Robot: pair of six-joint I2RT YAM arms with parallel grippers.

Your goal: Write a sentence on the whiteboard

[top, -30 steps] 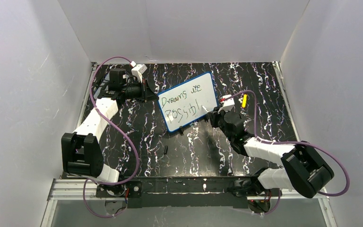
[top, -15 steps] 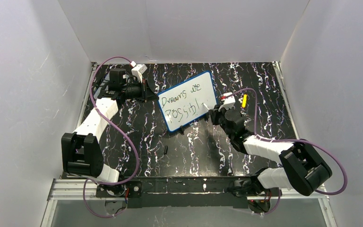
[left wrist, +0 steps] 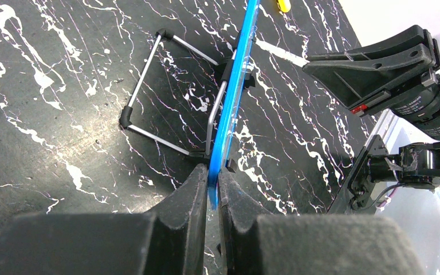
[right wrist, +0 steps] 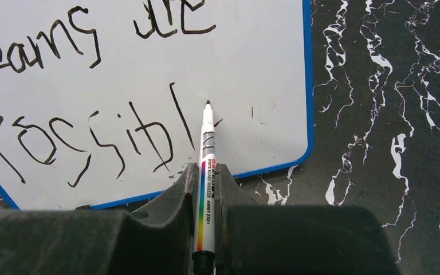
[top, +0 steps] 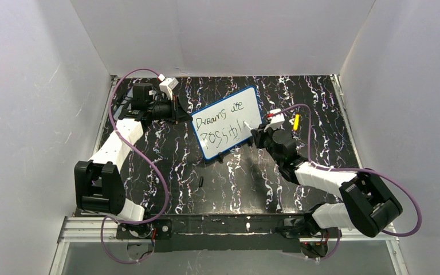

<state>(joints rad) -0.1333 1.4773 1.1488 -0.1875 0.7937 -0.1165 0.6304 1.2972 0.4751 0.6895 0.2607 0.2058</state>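
The whiteboard (top: 246,103), white with a blue rim, stands tilted on the black marbled table. The sentence (top: 227,109) reads "Dreams are" above "Possibl". My left gripper (top: 186,116) is shut on the board's left edge; in the left wrist view my fingers (left wrist: 213,175) pinch the blue rim (left wrist: 238,74). My right gripper (top: 258,134) is shut on a white marker (right wrist: 208,149). The marker's black tip is at the board's surface (right wrist: 252,69), just right of the last "l", beside a small dark mark.
A wire stand (left wrist: 149,74) props the board from behind. A yellow object (top: 296,121) lies right of the board. A small black piece (top: 201,182) lies on the table nearer the arm bases. White walls enclose the table on three sides.
My right gripper has moved the marker tip a little up the board, to the right of the "l". The left gripper and the board have not moved.
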